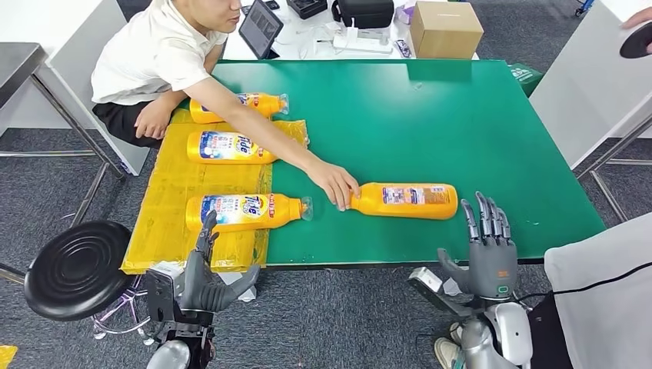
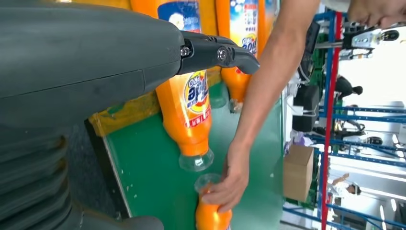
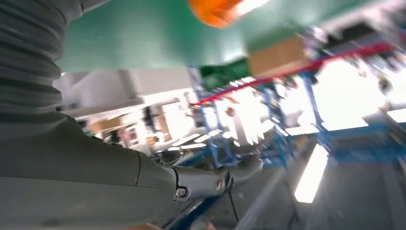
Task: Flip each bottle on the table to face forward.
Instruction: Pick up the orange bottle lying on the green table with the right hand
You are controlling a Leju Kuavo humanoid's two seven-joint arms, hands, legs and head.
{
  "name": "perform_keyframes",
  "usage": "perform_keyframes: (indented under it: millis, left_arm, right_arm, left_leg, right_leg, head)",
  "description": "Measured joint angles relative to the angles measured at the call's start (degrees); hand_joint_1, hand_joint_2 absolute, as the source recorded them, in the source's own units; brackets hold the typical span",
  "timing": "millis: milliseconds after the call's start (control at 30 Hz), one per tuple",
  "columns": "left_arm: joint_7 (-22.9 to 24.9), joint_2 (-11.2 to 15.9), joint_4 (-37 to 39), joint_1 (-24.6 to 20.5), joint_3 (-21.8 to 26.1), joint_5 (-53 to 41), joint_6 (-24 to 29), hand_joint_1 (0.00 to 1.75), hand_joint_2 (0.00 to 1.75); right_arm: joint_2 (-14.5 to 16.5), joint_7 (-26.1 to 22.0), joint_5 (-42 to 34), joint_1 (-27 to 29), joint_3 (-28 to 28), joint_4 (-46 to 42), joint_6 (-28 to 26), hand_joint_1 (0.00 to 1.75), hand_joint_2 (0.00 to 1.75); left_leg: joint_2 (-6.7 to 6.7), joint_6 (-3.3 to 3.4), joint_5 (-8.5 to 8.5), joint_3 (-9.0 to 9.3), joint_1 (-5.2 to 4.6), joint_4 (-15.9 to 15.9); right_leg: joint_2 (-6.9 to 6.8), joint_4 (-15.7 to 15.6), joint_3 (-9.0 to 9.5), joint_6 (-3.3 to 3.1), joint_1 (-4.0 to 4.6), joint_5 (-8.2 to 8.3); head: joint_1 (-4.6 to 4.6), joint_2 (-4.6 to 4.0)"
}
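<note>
Several orange detergent bottles lie on their sides. One bottle [image 1: 406,200] rests on the green table [image 1: 430,115], its plain back label up, and a person's hand [image 1: 335,184] holds its neck. This bottle's neck [image 2: 210,211] and the person's hand [image 2: 229,183] also appear in the left wrist view. Three bottles lie on the yellow sheet [image 1: 184,207]: near [image 1: 244,211], middle [image 1: 227,147], far [image 1: 240,104]. My left hand [image 1: 206,277] is open above the near edge, close to the near bottle [image 2: 187,108]. My right hand [image 1: 487,246] is open, upright, at the table's near edge.
A person sits at the table's far left, arm stretched across it. A black round stool [image 1: 77,269] stands at the left. A cardboard box [image 1: 444,29] and a tablet [image 1: 260,28] sit beyond the far edge. A white table [image 1: 592,84] stands at the right.
</note>
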Motion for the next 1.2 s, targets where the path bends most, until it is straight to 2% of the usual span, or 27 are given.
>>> perform_keyframes:
  millis: [133,267,533,800,1033,1200]
  left_arm:
    - [-0.2,0.0,0.1,-0.4,0.0,-1.4,0.2,0.00,1.75]
    - [-0.3,-0.2,0.2,-0.8,-0.2,-1.8,-0.4,0.00,1.75]
    - [-0.4,-0.5,1.4,-2.5,-1.3,-2.1,-1.6,0.00,1.75]
    - [-0.4,-0.8,3.7,-6.1,-3.6,-1.0,-3.0,0.00,1.75]
    - [-0.4,-0.9,4.9,-7.0,-4.9,-0.3,-3.1,0.00,1.75]
    - [-0.5,-0.9,5.5,-7.5,-5.3,-0.2,-3.2,0.00,1.75]
  right_arm:
    - [-1.6,4.9,2.5,-1.9,1.8,5.2,0.0,0.00,1.75]
    - [-3.9,9.7,0.6,-5.0,6.8,12.1,0.0,0.00,1.75]
    - [-6.3,10.9,-4.5,-13.9,14.6,28.5,0.0,0.00,1.75]
    - [-9.0,18.1,-0.1,-23.7,20.8,41.8,0.0,0.00,1.75]
    - [-11.9,24.9,4.2,-28.1,24.9,48.0,1.3,0.00,1.75]
    - [-13.7,27.8,5.4,-30.1,26.9,50.2,2.8,0.00,1.75]
  left_leg:
    - [0.08,-0.01,-0.01,0.02,0.00,0.0]
    - [0.02,0.01,0.03,0.02,0.01,0.0]
    - [0.03,0.01,0.05,0.02,0.00,0.0]
    - [0.02,0.03,0.07,0.02,-0.01,0.0]
    - [0.00,0.03,0.06,0.00,-0.02,0.0]
    - [0.01,0.03,0.06,0.00,-0.01,0.0]
  right_leg:
    - [0.02,0.0,-0.02,0.00,0.00,0.00]
    - [0.01,0.0,0.00,0.00,0.01,0.01]
    - [0.01,0.0,0.00,0.02,0.00,0.03]
    - [0.00,0.0,0.00,0.03,0.00,0.05]
    - [0.00,0.0,-0.01,0.04,-0.01,0.05]
    - [0.00,0.0,-0.01,0.04,0.00,0.05]
  head:
    - [-0.03,0.00]
    - [-0.02,0.00]
    - [-0.03,0.00]
    - [-0.02,0.00]
    - [-0.02,0.00]
    - [-0.02,0.00]
